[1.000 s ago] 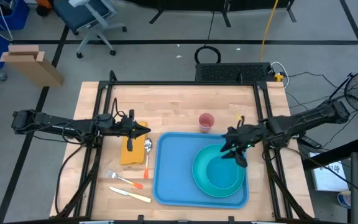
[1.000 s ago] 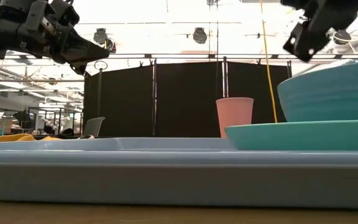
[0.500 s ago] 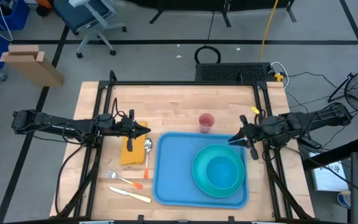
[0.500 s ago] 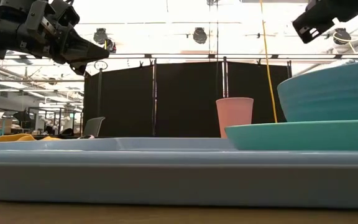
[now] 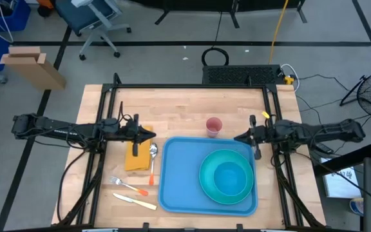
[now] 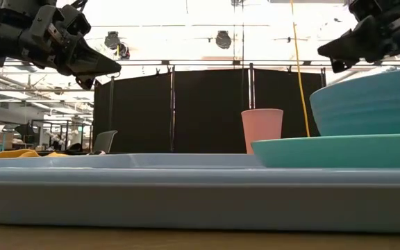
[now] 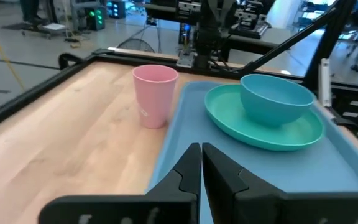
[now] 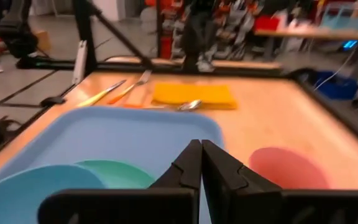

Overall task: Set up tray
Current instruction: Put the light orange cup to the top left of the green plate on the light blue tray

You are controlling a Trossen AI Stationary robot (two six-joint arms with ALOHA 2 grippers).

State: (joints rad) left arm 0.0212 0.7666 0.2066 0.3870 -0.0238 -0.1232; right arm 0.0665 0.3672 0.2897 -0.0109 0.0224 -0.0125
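The blue tray (image 5: 179, 174) is seen lying flat on the wooden worktop (image 5: 179, 113), toward its near right part. A teal plate (image 5: 206, 185) is carried on the tray's right half, and a teal bowl (image 5: 230, 178) is seated on that plate. A pink cup (image 5: 214, 126) is stood upright on the worktop just beyond the tray's far edge. The right claw (image 5: 239, 137) is held above the tray's far right corner, fingers pressed together, nothing gripped. The left claw (image 5: 152, 135) is poised over the yellow napkin (image 5: 137, 158) left of the tray, likewise closed and empty. A spoon (image 5: 152, 152), fork (image 5: 122, 185) and knife (image 5: 135, 201) are laid beside the napkin.
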